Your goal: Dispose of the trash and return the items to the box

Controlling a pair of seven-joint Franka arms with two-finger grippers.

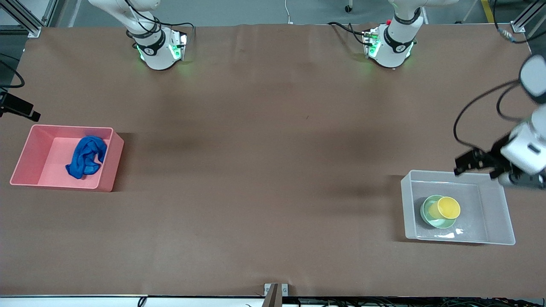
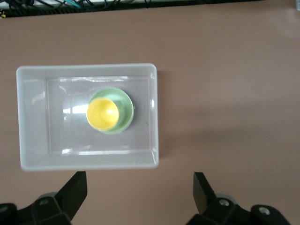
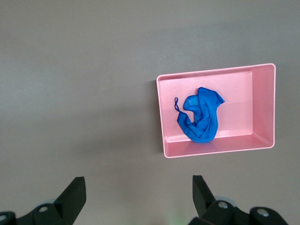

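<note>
The blue rag (image 1: 86, 157) lies crumpled inside the pink bin (image 1: 25, 157); it also shows in the right wrist view (image 3: 201, 118). The yellow cup (image 1: 446, 208) sits in the mint-green bowl (image 1: 428, 215), inside the clear box (image 1: 495, 213); the left wrist view shows the cup (image 2: 102, 114), the bowl (image 2: 123, 110) and the box (image 2: 33, 117). My left gripper (image 1: 475, 167) is open and empty, up over the box's rim on the robots' side (image 2: 140, 185). My right gripper (image 3: 139, 187) is open and empty, high over bare table beside the pink bin (image 3: 262, 108); its fingers show at the far left edge of the front view.
The brown table (image 1: 264, 170) stretches between the two bins. The pink bin stands at the right arm's end, the clear box at the left arm's end. The arm bases (image 1: 158, 51) stand along the table's edge by the robots.
</note>
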